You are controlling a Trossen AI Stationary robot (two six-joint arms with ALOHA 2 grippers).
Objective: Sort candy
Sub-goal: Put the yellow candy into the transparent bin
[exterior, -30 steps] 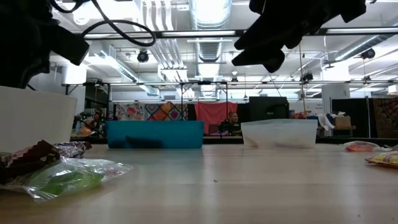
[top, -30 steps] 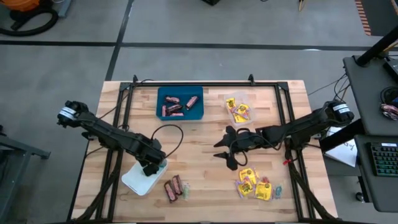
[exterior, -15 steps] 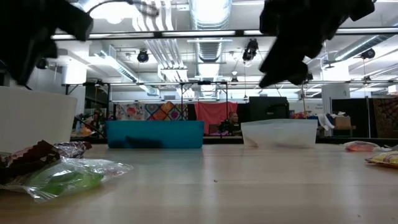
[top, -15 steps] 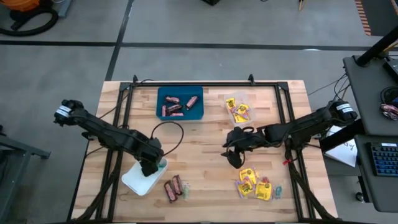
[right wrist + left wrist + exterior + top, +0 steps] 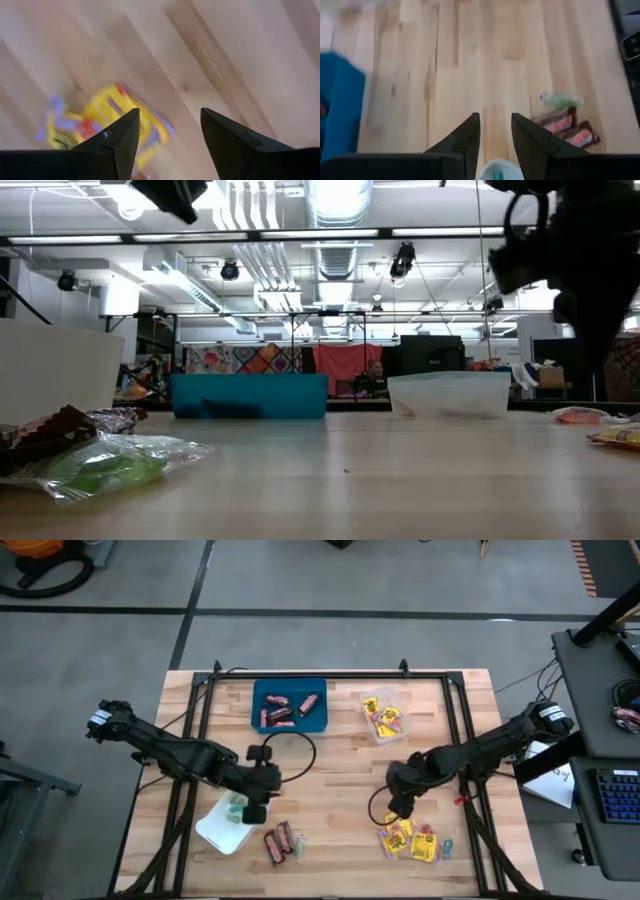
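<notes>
Two brown-red mini bars [image 5: 278, 843] and a green sweet [image 5: 298, 845] lie on the wood near the front edge. My left gripper [image 5: 257, 810] hangs open over the right corner of the white tray [image 5: 218, 830], nothing between its fingers [image 5: 495, 127]. A pastel sweet [image 5: 236, 805] lies in that tray. A heap of yellow packets [image 5: 410, 840] lies at the near right. My right gripper [image 5: 395, 810] stands open above its far-left edge, pointing down, with one yellow packet [image 5: 115, 120] below its fingertips [image 5: 170, 135].
A blue tray [image 5: 290, 720] with several mini bars sits at the far middle. A clear tray [image 5: 383, 730] with yellow packets is to its right. Bare wood lies between the two arms. A black frame [image 5: 330, 675] runs round the table's top.
My left gripper has risen and moved toward the table's right edge, to the right corner of the white tray, rolling as it went; a pastel sweet now shows in the tray. My right gripper has gone toward the near right, tipping downward over the yellow packets.
</notes>
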